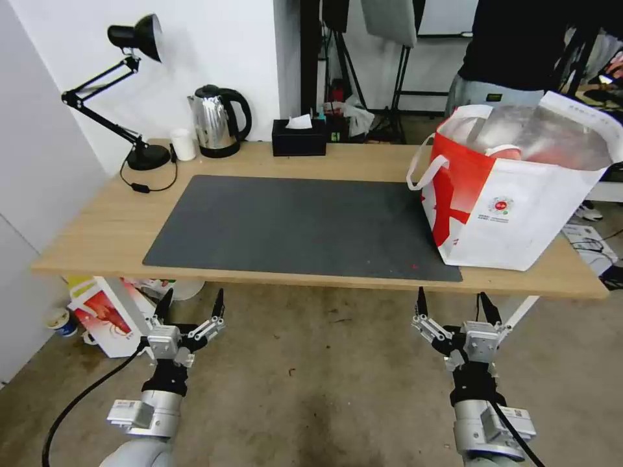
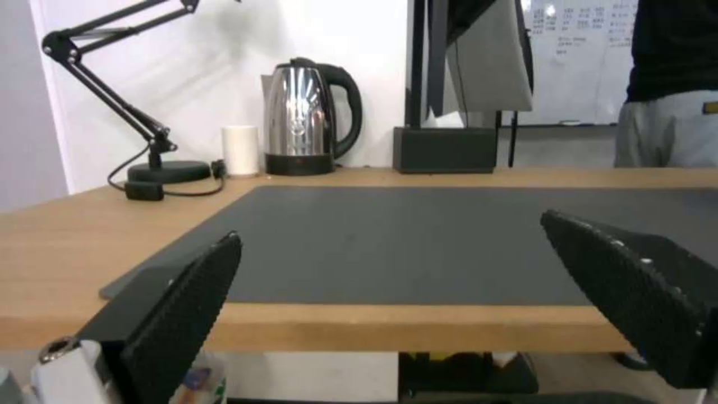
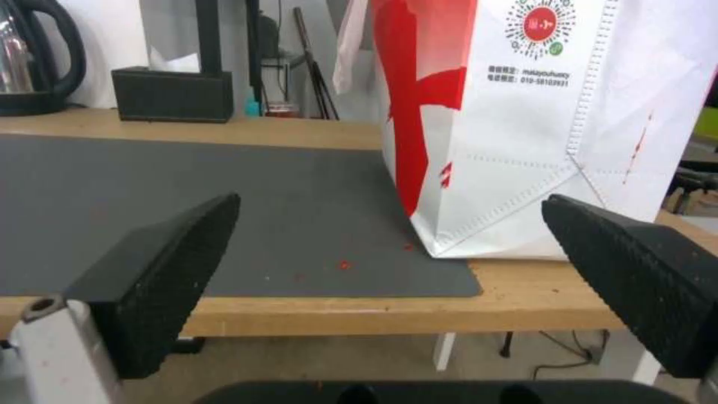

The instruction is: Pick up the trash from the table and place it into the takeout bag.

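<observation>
takeout bag (image 3: 524,140) with round red logo, small print beneath, partly legible number "010-58103931"

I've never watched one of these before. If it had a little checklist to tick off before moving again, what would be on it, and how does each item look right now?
1. Left gripper open, holding nothing: ok.
2. Right gripper open, holding nothing: ok.
3. Both grippers short of the table edge: ok.
4. Bag upright, mouth open: ok.
5. Mat free of trash: no, small red bits near the bag.
6. All trash inside bag: cannot tell; something red shows within.
</observation>
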Available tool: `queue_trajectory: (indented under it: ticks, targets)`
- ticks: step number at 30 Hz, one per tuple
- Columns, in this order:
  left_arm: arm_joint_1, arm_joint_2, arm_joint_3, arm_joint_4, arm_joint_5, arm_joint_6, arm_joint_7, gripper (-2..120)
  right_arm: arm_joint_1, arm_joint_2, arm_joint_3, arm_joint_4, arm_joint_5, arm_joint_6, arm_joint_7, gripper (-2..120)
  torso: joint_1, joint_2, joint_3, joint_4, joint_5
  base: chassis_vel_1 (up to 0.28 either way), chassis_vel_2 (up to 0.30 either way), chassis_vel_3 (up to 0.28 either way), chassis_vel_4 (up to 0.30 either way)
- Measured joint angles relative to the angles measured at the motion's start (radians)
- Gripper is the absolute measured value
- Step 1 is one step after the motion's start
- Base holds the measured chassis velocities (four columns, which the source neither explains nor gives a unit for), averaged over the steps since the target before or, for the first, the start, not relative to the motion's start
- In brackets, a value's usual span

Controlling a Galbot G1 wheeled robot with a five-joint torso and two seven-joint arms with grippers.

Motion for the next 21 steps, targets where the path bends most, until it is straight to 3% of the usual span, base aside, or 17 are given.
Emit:
queue_trajectory:
  ticks: [21]
  targets:
    - [-0.005, 0.001, 0.0, -0.009, -0.008, -0.001, 0.003, 100, 0.0, 0.0, 0.0, 0.0, 0.0, 0.0, 0.0, 100, 0.0, 0.0, 0.0, 0.0, -0.0001, 0.0, 0.0, 0.0, 0.0]
